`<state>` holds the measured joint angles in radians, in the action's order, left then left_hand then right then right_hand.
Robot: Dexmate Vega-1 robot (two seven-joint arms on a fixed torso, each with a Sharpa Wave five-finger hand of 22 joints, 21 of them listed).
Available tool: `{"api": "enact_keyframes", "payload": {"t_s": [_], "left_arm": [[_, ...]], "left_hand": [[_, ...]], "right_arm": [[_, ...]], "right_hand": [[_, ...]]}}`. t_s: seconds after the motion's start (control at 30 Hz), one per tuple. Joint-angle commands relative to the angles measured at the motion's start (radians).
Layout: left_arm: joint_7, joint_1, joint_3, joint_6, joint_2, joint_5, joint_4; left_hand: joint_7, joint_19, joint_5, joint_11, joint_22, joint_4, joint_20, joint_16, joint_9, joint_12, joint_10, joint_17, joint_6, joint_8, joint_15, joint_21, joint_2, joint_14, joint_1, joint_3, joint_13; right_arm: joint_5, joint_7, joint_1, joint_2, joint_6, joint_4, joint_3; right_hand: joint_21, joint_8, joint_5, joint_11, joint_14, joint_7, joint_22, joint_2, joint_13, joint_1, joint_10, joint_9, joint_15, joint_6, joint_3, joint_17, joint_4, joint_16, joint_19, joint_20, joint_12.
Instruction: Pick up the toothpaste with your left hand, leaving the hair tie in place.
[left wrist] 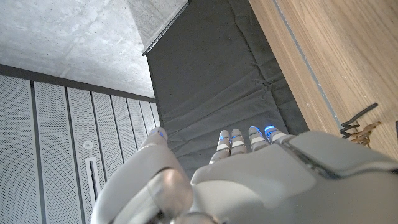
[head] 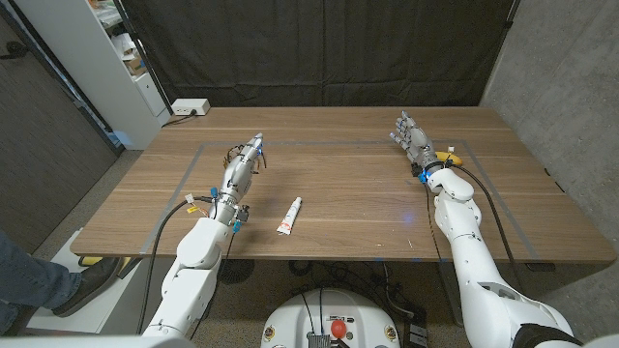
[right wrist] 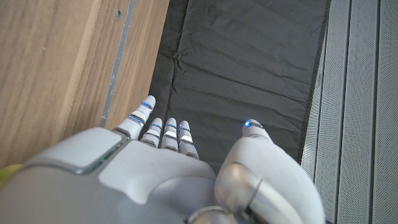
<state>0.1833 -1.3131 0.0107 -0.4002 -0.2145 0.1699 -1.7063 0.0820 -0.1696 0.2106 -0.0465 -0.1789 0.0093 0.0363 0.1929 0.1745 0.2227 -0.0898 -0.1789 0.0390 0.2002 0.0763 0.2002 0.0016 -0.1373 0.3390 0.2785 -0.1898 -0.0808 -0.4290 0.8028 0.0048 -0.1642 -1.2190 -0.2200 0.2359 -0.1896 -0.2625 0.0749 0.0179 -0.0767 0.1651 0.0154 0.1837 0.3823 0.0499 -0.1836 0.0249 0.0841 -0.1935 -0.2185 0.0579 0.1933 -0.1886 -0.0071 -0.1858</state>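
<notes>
Toothpaste, a small white tube with a white cap (head: 290, 217), is seen lying lengthwise on the wooden table (head: 368, 208), just right of the nearer, empty, open-fingered left hand (head: 244, 164).

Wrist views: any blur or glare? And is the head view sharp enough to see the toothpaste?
Left wrist view: the left hand up close is soft, the curtain and wall behind sharp. Right wrist view: same, right hand blurred near the lens, no glare. Head view: even light, faint sheen on the table, toothpaste small but clear; slight wide-angle bending at the edges.
</notes>
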Motion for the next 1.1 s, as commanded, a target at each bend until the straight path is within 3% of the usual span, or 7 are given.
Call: {"api": "enact_keyframes", "payload": {"t_s": [0.03, 1.1], "left_arm": [[-0.009, -0.037, 0.005, -0.02, -0.008, -0.031, -0.031], [-0.023, -0.09, 0.024, -0.023, -0.027, -0.086, -0.092]], "left_hand": [[0.002, -0.051, -0.003, -0.006, -0.005, -0.008, 0.007, 0.004, 0.004, 0.007, 0.003, -0.004, -0.009, 0.0, 0.003, 0.005, 0.007, 0.005, 0.006, 0.0, -0.005], [0.001, -0.052, -0.008, -0.007, -0.005, -0.02, 0.006, 0.004, 0.005, 0.008, 0.019, -0.004, -0.025, -0.001, 0.005, 0.004, 0.011, 0.016, 0.014, 0.002, -0.005]], "right_arm": [[0.0, -0.003, 0.008, -0.001, -0.003, -0.012, 0.003], [0.001, -0.005, -0.016, 0.002, -0.013, 0.01, 0.011]], "right_hand": [[-0.005, -0.005, -0.003, 0.006, -0.003, -0.002, 0.003, -0.01, 0.005, 0.001, 0.003, -0.004, 0.006, 0.008, 0.0, 0.0, -0.006, 0.01, -0.009, -0.002, -0.009], [-0.015, -0.005, -0.003, 0.005, -0.004, -0.001, 0.004, -0.013, 0.005, 0.0, 0.005, -0.004, 0.006, 0.01, 0.002, 0.003, -0.01, 0.01, -0.014, 0.001, -0.01]]}}
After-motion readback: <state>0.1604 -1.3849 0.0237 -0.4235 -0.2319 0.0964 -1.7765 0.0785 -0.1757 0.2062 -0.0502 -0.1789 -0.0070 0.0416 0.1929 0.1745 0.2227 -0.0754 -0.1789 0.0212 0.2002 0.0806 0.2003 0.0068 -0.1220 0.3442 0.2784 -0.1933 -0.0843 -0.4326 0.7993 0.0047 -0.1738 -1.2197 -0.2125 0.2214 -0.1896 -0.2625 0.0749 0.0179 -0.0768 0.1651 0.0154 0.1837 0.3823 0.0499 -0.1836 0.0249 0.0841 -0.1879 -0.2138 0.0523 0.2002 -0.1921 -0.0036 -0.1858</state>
